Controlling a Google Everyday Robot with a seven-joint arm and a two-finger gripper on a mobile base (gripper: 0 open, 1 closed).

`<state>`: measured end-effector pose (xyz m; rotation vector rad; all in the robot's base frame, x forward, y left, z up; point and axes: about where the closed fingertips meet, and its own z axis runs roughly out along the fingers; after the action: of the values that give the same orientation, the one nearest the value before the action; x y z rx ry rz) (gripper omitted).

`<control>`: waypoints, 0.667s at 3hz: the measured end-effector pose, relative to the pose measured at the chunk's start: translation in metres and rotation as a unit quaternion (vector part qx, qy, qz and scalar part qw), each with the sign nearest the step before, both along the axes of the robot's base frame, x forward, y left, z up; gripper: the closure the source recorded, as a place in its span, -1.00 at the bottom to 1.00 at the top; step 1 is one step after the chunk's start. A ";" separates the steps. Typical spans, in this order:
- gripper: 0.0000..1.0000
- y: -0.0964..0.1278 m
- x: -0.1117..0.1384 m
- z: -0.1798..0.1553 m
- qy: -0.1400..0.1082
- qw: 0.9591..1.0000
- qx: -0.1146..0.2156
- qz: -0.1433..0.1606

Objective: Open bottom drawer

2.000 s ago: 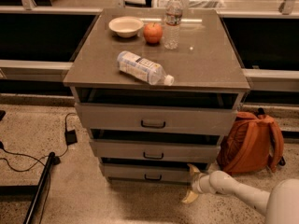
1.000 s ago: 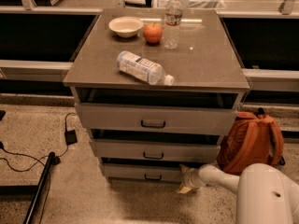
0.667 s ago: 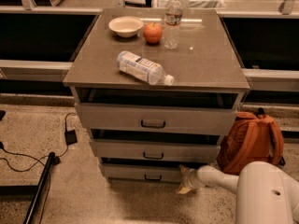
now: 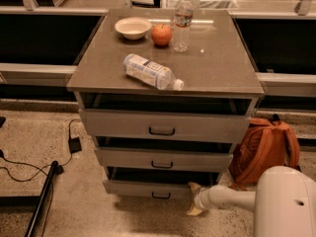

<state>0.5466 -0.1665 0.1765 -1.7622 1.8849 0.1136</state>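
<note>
Bottom drawer [image 4: 138, 187], lowest of three grey fronts under the bench [image 4: 217, 68], sits slightly pulled out. Your tool [image 4: 194, 199] is low in front of its right end, jaws spread, gripping nothing. The lying water bottle's [image 4: 150, 72] label is unreadable.

I see the bottom drawer [image 4: 140, 188], the lowest and narrowest grey front in the stack, lying level with a small dark pull handle [image 4: 161, 195] at its centre. It stands slightly pulled out, with a dark gap above its front panel. My gripper [image 4: 193, 199] sits low, just beside the drawer's right end, with its fingers spread apart.
</note>
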 end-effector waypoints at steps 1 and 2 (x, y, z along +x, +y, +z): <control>-0.46 0.001 -0.033 0.000 0.011 1.000 0.004 0.003; -0.42 0.001 -0.070 0.016 0.001 1.000 0.020 -0.006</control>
<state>0.4761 -0.1660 0.1927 -1.7250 1.8808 0.1488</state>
